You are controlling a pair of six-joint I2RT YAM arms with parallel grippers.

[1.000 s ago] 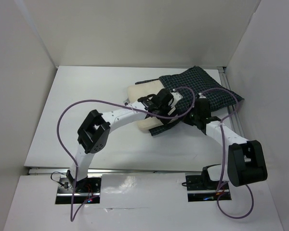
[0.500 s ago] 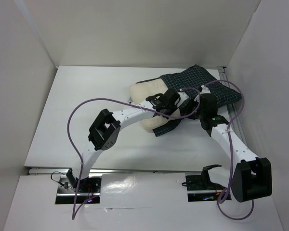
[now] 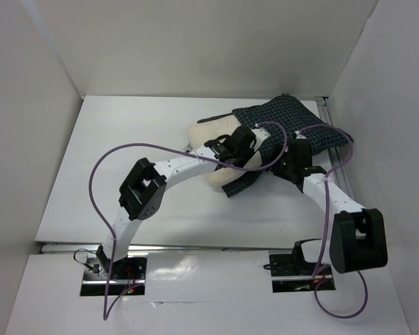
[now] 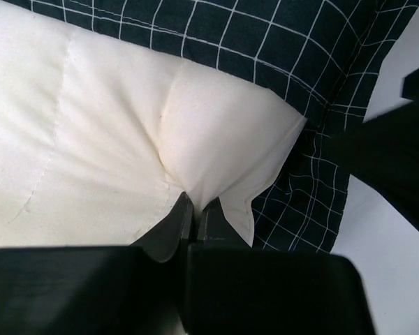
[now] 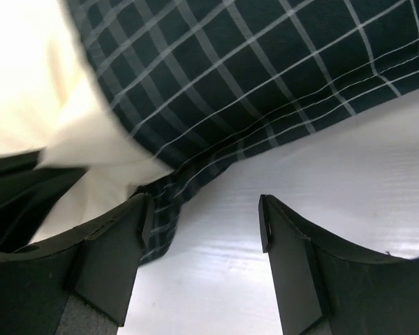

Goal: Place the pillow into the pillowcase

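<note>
The cream pillow [image 3: 204, 134] lies at the back middle of the table, its right part inside the dark checked pillowcase [image 3: 293, 115]. My left gripper [image 3: 253, 159] is shut on a fold of the pillow's corner; in the left wrist view the fingertips [image 4: 194, 204] pinch the cream fabric [image 4: 91, 139] just before the pillowcase [image 4: 279, 42]. My right gripper [image 3: 280, 166] stands open beside the pillowcase's near edge. In the right wrist view its gripper [image 5: 204, 209] holds nothing over bare table, with the pillowcase [image 5: 251, 77] hem by the left finger and the pillow [image 5: 28, 70] at upper left.
White walls close in the table [image 3: 126, 160] on the left, back and right. A metal rail [image 3: 328, 112] runs along the right edge next to the pillowcase. Purple cables [image 3: 98, 174] loop over both arms. My two wrists sit close together.
My left gripper has shut on the pillow's corner. My right gripper has opened and let go of the pillowcase's edge. Both arms shifted slightly.
</note>
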